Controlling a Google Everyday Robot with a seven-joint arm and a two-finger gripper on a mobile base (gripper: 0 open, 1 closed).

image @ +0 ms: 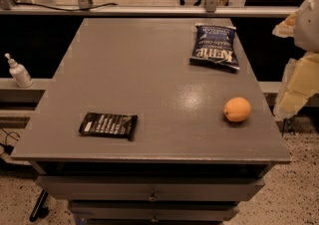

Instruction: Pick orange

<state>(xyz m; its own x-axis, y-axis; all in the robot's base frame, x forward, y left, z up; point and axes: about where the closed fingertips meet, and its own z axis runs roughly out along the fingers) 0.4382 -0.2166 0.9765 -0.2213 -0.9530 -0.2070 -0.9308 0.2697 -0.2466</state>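
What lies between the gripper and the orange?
Nothing: in the camera view, only bare table separates the orange from the gripper, at the right edge.

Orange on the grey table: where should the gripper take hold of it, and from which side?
Probably best to grip the orange across its widest middle, coming down from above. It is round, so any two opposite sides serve, and it sits alone near the right edge of the table, well apart from the chip bag. The gripper hangs just off that edge, to the orange's right.
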